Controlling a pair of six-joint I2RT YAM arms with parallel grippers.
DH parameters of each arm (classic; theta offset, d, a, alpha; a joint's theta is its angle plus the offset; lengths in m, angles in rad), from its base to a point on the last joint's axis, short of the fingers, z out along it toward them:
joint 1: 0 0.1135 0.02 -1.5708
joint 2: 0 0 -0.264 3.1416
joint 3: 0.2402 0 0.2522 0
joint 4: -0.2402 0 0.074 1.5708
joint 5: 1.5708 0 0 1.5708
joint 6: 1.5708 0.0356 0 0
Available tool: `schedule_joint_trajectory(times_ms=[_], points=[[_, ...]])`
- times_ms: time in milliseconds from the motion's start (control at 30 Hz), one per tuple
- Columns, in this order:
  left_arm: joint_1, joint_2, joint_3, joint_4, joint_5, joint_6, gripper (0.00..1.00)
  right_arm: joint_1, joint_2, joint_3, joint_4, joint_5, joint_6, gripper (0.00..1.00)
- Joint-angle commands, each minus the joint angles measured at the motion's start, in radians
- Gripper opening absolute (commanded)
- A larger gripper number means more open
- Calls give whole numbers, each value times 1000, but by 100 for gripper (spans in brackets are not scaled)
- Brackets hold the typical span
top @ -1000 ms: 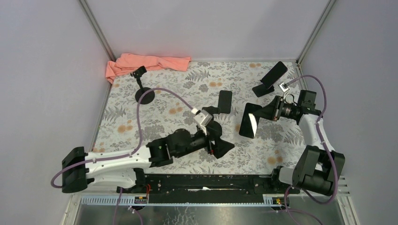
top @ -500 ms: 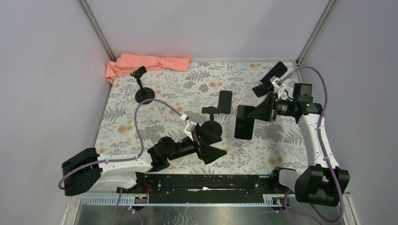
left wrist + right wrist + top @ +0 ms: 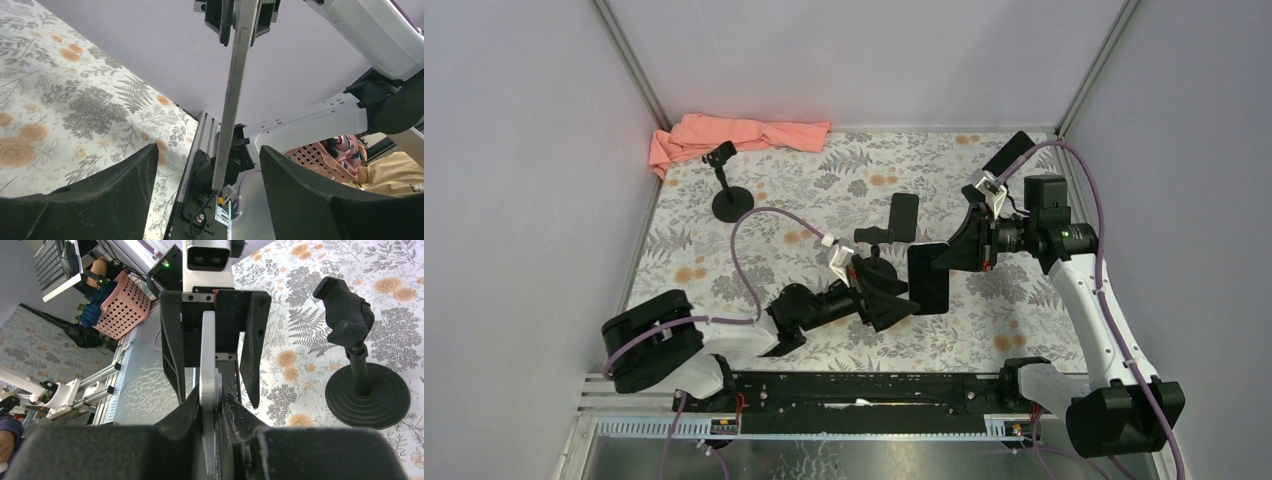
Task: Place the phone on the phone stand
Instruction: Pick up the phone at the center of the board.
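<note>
Surface: a floral-patterned table (image 3: 754, 250) is seen, closed in by plain grey walls.
Left claw (image 3: 207, 152): spread wide and empty; nothing is gripped.
Phone (image 3: 235, 85): carried clear of the table and seen edge-on in the gap between the left claw's fingers, with space on both sides. In the overhead view it is found at about 2 o'clock of that claw.
Right claw (image 3: 211, 407): clamped tight on the phone's far end, at about 1 o'clock of the phone.
Step in hand: a handover from right claw to left is judged to be under way; placing is not yet done.
Next move: the left fingers are to be closed squarely on the phone's flat faces before the right grip is released, lest it slip.
Phone stand (image 3: 876, 265): set upright on its round base just beside the phone, at about 9 o'clock, its clamp head bare.
Farther off: a second phone (image 3: 904, 214) lies at 1 o'clock of the stand. Another stand (image 3: 729, 195) and a pink cloth (image 3: 734, 133) are seen at 10 o'clock.
</note>
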Motion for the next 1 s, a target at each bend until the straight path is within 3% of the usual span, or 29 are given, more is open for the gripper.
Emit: schedule_joint_trajectory(times_ms=[0,100,267,400,500,600,767,967], points=[[4,81,70,167,55,-84,76,30,-32,2,110,-17,103,6],[4,147,101,201,88,-132,62,37,-32,-1,113,-10,105,6],[6,210,133,239,138,-184,21,42,-41,-27,156,-7,136,6],[9,221,139,248,172,-178,0,46,-63,-64,215,-5,192,7],[15,199,133,196,194,-133,0,47,-83,-81,223,8,194,15],[21,147,120,85,225,-58,0,47,-101,-82,179,32,143,31],[39,6,89,-137,270,75,0,47,-81,-6,-59,119,-109,54],[88,-110,106,-366,382,186,0,80,13,106,-326,149,-368,68]])
